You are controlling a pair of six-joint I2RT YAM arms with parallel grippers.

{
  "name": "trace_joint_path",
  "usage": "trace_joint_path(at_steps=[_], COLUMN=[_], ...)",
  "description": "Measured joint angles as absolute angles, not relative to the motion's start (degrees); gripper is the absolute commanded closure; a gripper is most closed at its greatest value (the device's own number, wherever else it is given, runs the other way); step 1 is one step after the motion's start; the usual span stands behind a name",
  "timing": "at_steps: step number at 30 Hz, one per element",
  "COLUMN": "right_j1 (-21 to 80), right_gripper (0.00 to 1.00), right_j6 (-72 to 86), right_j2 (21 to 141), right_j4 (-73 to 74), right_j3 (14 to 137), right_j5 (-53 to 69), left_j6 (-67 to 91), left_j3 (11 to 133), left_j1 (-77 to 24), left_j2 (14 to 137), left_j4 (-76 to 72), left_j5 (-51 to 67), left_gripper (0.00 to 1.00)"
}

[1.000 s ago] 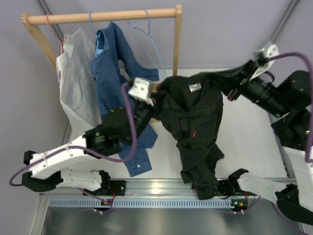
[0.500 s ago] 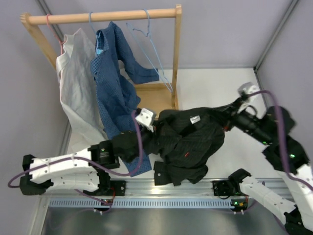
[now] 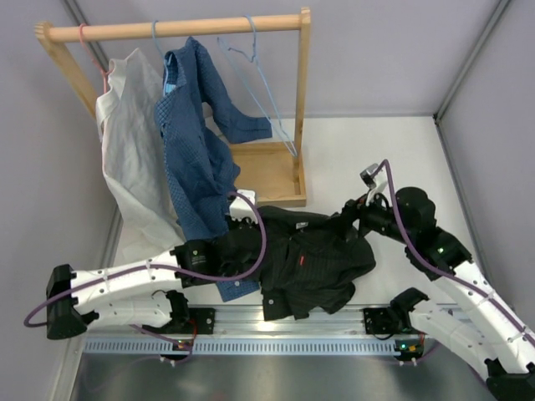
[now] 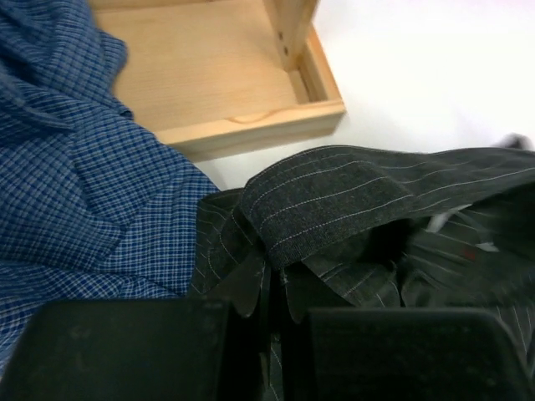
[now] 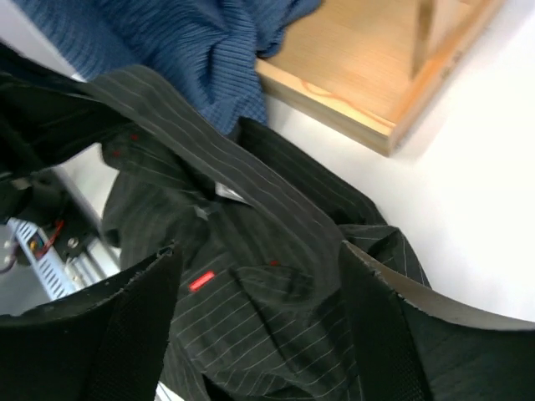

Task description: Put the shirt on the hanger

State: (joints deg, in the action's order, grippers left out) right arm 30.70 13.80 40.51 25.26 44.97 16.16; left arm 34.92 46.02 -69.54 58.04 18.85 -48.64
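While the left tool (image 4: 276,294) pinched the black striped shirt (image 3: 309,259) at bottom centre, the open right tool (image 5: 257,251) probably needed a collar (image 5: 251,188) hold.

Lab cell: grey partition walls (image 3: 376,58), aluminium rail (image 3: 242,320).

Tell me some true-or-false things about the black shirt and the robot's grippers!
1. The black shirt already hangs on the light-blue hanger. False: it lies crumpled on the table, and the hanger hangs bare on the wooden rail.
2. The left gripper is pinching the black shirt. True.
3. The right gripper is squeezed shut on the shirt. False: it is open, its fingers spread just above the cloth.
4. A blue checked shirt hangs from the rail. True.
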Motion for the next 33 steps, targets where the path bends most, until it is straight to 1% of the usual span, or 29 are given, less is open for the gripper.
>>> trace_joint_path(at_steps=[2, 3, 7, 10, 16, 17, 18, 19, 20, 21, 24, 25, 26, 27, 28, 29, 33], right_j1=[30.7, 30.7, 31.2, 33.4, 45.6, 46.7, 47.4, 47.9, 48.0, 48.0, 48.3, 48.7, 48.9, 49.1, 49.1, 49.1, 49.6], right_gripper=[0.23, 0.19, 0.18, 0.18, 0.18, 0.22, 0.32, 0.5, 0.91, 1.0, 1.0, 1.0, 1.0, 1.0, 1.0, 1.0, 1.0], right_j6=[12.2, 11.3, 7.2, 3.5, -5.2, -6.2, -7.3, -8.3, -9.3, -9.9, -9.6, -9.4, -9.3, -9.1, -8.9, -8.4, -6.5], right_j2=[40.9, 41.5, 46.0, 50.3, 61.6, 63.4, 65.7, 67.9, 69.9, 71.4, 74.0, 74.1, 74.1, 73.9, 73.8, 73.8, 74.0], right_j4=[24.2, 23.8, 22.7, 22.0, 20.3, 19.8, 19.4, 18.7, 18.3, 18.2, 17.0, 16.0, 15.2, 14.5, 14.3, 14.3, 15.5], right_j3=[45.0, 45.1, 47.6, 50.3, 56.4, 56.9, 57.6, 58.1, 58.2, 58.2, 58.2, 58.2, 58.2, 58.3, 58.4, 58.8, 61.9], right_j5=[19.1, 20.5, 24.4, 26.2, 23.6, 23.4, 23.0, 22.9, 22.7, 22.3, 19.4, 18.3, 17.3, 16.0, 14.8, 13.6, 9.4], left_j6=[32.8, 32.0, 28.9, 27.6, 27.4, 27.6, 27.9, 28.2, 28.7, 29.1, 30.6, 31.1, 31.4, 31.9, 32.2, 32.5, 34.2], left_j3=[45.0, 44.7, 44.5, 44.5, 46.8, 47.2, 47.7, 48.0, 48.4, 48.8, 50.4, 50.9, 51.0, 51.3, 51.3, 51.3, 51.3], left_j1=[-69.5, -69.5, -69.5, -69.5, -69.5, -69.5, -69.5, -69.5, -69.5, -69.5, -69.5, -69.5, -69.5, -69.5, -69.5, -69.5, -69.5], left_j2=[57.6, 57.6, 57.4, 56.7, 56.2, 56.1, 55.9, 55.7, 55.4, 55.1, 54.7, 54.8, 54.8, 54.7, 54.6, 54.4, 53.7], left_j4=[17.6, 17.0, 15.9, 15.5, 17.2, 17.3, 17.9, 18.3, 18.9, 19.9, 22.8, 23.9, 24.6, 25.4, 26.0, 26.3, 27.6], left_j5=[-45.9, -44.7, -39.8, -37.1, -34.1, -33.8, -33.6, -33.6, -33.6, -33.7, -33.9, -34.2, -34.4, -34.7, -34.9, -35.0, -35.2], left_gripper=[1.0, 1.0, 1.0, 1.0, 1.0, 1.0, 1.0, 1.0, 1.0, 1.0, 0.99, 0.77, 0.62, 0.5, 0.44, 0.4, 0.4])
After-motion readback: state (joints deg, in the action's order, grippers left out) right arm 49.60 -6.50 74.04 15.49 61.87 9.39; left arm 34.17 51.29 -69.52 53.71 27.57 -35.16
